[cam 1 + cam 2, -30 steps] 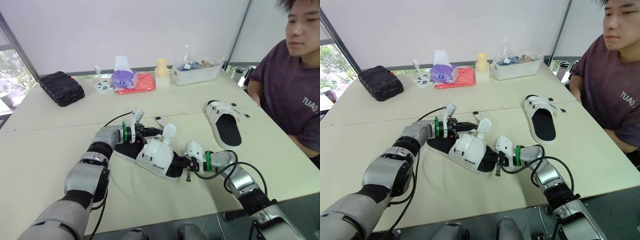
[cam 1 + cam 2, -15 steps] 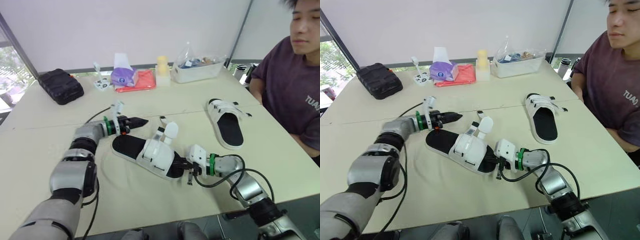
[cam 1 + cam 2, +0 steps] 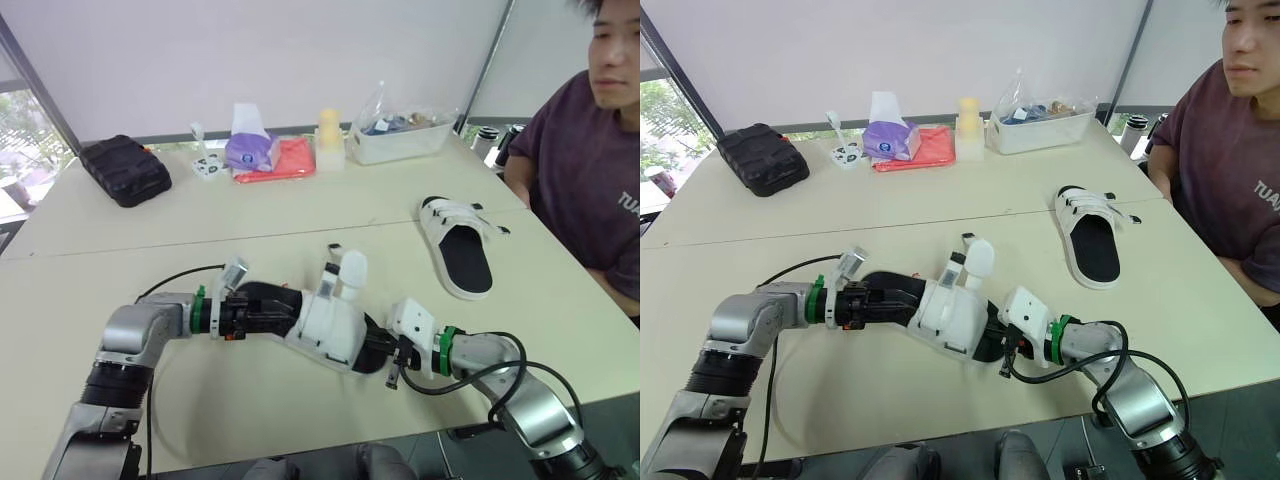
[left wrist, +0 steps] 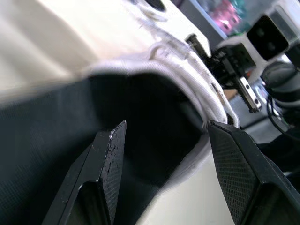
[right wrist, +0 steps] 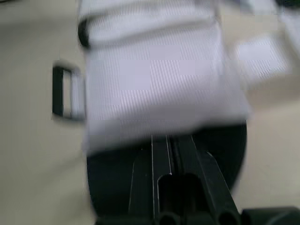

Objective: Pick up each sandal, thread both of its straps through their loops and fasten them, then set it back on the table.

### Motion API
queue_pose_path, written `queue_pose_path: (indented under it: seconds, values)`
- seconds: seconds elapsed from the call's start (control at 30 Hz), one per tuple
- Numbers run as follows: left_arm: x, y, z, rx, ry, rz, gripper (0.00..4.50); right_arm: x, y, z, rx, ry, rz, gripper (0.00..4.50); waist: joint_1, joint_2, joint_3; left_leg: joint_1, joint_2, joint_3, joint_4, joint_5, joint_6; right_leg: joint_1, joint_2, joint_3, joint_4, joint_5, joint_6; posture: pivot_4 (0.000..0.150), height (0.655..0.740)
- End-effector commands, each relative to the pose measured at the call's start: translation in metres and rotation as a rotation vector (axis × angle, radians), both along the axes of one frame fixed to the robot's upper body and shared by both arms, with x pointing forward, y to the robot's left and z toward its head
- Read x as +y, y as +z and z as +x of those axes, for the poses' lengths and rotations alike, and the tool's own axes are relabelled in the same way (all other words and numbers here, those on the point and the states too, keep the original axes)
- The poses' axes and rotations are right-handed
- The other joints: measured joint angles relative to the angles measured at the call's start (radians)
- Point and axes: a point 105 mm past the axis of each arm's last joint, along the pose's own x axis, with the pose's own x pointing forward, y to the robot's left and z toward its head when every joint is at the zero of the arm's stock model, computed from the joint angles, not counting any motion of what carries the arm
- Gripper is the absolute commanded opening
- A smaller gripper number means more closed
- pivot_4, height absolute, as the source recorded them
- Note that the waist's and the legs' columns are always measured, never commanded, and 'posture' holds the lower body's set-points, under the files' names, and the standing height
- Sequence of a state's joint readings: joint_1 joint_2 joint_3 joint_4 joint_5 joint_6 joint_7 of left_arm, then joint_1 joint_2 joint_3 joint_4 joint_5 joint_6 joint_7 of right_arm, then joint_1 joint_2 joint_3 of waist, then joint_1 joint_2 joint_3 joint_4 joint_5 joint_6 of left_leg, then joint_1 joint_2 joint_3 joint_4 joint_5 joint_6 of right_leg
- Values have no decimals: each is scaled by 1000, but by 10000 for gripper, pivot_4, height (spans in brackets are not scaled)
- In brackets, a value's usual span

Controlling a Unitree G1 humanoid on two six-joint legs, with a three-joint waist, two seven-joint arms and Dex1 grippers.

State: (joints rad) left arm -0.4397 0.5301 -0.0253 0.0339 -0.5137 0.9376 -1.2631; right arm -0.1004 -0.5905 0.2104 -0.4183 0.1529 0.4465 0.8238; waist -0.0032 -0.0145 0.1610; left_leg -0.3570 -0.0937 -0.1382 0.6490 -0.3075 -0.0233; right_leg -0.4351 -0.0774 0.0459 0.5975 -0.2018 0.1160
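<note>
Sandal (image 3: 330, 325) is held up over mid-table between your grippers. Left gripper (image 4: 166, 127) is straddling its heel, fingers wide. Right gripper (image 5: 171, 140) is sitting at the toe, fingers closed together. Probably light, with a stiff sole and floppy straps, so you're best gripping the sole.

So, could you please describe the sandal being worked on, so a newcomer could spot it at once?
Over the table, look at the near edge, between the left pincer and right pincer. That white sandal has straps sticking up loose; the other sandal, near the person, lies flat.
</note>
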Motion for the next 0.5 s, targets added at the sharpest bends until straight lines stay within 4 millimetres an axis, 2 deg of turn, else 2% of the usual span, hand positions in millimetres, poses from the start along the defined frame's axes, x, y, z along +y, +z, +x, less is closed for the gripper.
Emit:
queue_pose_path:
  seconds: [0.03,0.23,0.33,0.43,0.5]
  values:
    - [-9,12,-7,-51,-70,-14,28256,4,12,-4,-27,28,17,0,-4,0,2,0,0,0,0,0,0,0,0,0,0,0,0,1500,7400]
    - [2,13,-6,-61,-50,26,28256,-6,16,4,-32,-5,33,0,-9,1,3,0,0,0,0,0,0,-1,0,-1,0,0,0,1500,7400]
    - [18,14,-7,-108,-49,90,28256,-7,12,13,-25,6,37,0,-10,1,4,0,1,0,0,0,0,-1,0,0,0,0,0,1500,7400]
    - [39,27,11,-157,12,108,28256,-6,10,19,-10,26,59,0,-7,1,5,0,1,0,0,0,0,-1,0,-1,0,0,0,1500,7400]
    - [47,43,29,-179,73,66,28256,-5,8,21,-2,50,59,0,-3,1,5,0,0,0,0,0,0,-1,1,-1,0,0,0,1500,7400]
